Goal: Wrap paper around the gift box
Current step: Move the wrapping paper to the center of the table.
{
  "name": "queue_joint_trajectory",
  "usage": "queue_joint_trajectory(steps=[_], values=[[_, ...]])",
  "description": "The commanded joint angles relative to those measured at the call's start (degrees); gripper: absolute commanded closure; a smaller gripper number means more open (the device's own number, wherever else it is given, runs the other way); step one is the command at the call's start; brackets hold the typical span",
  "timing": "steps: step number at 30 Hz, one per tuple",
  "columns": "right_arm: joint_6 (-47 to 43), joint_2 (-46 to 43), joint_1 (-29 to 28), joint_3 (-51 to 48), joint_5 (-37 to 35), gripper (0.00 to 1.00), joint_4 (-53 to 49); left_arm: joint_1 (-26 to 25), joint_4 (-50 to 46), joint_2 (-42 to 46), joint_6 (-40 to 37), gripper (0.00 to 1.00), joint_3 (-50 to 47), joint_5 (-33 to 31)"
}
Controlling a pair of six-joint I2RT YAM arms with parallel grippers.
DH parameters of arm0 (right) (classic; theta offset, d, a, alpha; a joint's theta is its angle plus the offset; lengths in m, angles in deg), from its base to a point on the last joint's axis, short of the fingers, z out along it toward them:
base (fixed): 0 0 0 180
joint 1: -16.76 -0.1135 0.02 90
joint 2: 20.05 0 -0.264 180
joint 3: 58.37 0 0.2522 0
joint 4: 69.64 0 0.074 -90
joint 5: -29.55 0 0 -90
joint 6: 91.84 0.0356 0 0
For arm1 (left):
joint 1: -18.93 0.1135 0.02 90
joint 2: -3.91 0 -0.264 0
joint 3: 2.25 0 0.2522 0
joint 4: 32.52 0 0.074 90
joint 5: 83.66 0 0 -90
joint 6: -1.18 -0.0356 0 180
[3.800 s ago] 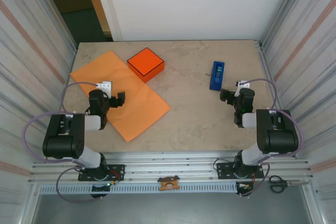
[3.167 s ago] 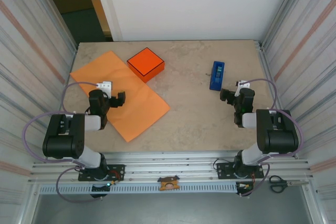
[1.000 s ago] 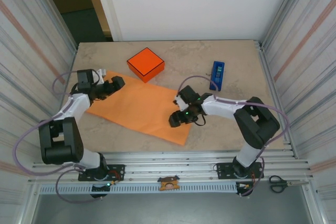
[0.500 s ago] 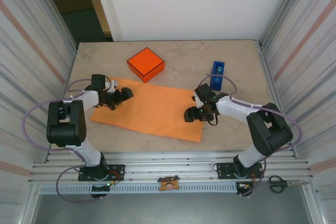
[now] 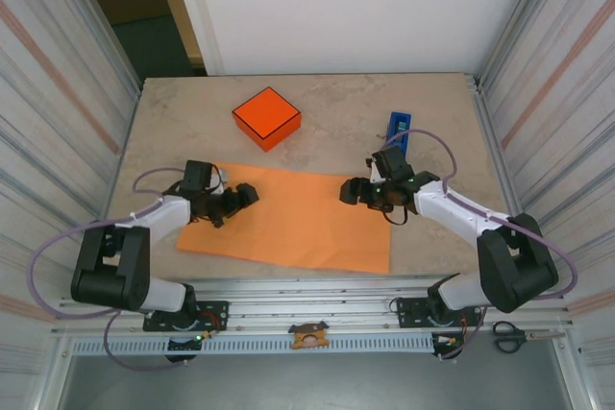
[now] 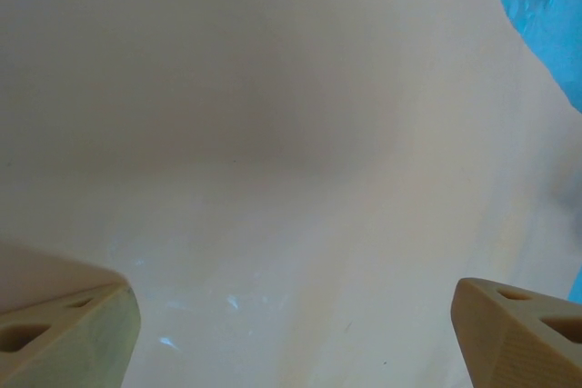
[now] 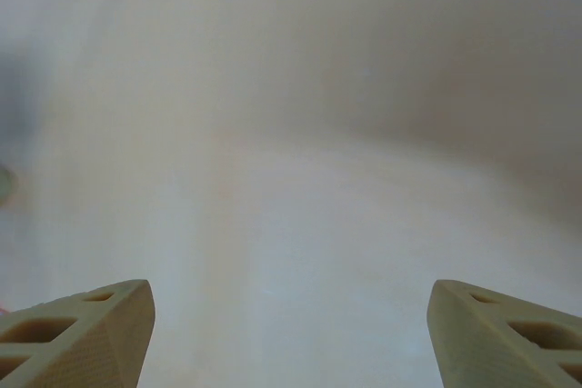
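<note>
Orange paper [image 5: 288,223] flat beneath left gripper [image 5: 238,202] and right gripper [image 5: 348,191], both spread, grasping nothing | step judged: positioning sheet | next: gift box [image 5: 266,118], beyond fingertips, needs placing onto sheet.

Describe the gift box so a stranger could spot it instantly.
On the beige table, look at the far left part, just beyond the big flat orange paper. The gift box sits there apart from it: a small raised square, deeper orange-red with thin black edges, unlike the narrow blue tape dispenser to its right.
</note>
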Motion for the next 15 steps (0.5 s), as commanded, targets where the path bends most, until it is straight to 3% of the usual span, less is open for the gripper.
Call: queue_joint_trajectory(steps=[1, 3, 7, 15], values=[[7.3, 3.8, -4.4, 0.9, 4.8, 0.24, 3.8, -3.5, 0.4, 2.5, 13.0, 0.10, -5.0, -8.0], [7.9, 6.3, -6.8, 1.7, 3.0, 0.24, 2.0, -4.9, 3.2, 3.9, 18.0, 0.10, -7.3, -10.2], [8.9, 9.0, -6.2, -0.1, 3.0, 0.24, 3.0, -7.8, 7.1, 5.1, 23.9, 0.10, -10.0, -13.7], [5.6, 10.9, -0.8, 0.0, 4.9, 0.24, 2.0, -9.5, 6.2, 4.8, 22.1, 0.09, -8.6, -12.8]])
